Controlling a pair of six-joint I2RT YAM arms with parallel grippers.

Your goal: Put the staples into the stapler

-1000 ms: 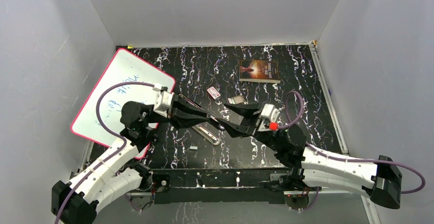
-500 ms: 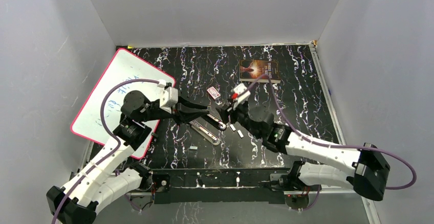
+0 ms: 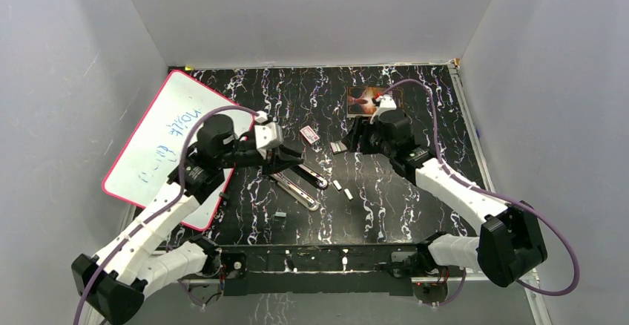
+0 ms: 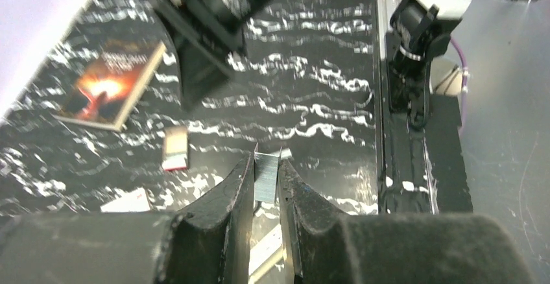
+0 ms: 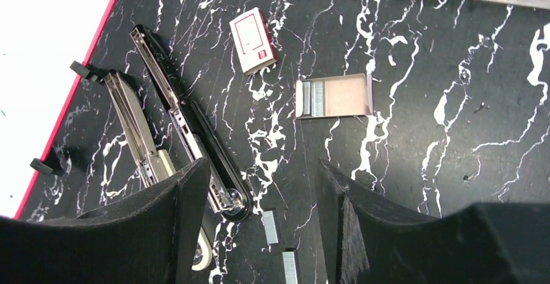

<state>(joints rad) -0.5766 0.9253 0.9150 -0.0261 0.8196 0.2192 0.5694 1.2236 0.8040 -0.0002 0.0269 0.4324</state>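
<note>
The right gripper [image 5: 259,170], jaws wide and empty, had swung away toward one o'clock, leaving the left gripper [image 4: 266,165], clamped on a strip of staples [image 4: 266,180], free to approach the opened stapler [image 5: 185,125] at desk centre.

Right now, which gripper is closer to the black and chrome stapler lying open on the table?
Left. The left gripper, pinching a silvery staple strip, hangs right over the stapler; the right gripper is farther off, by the small cardboard staple tray.
</note>
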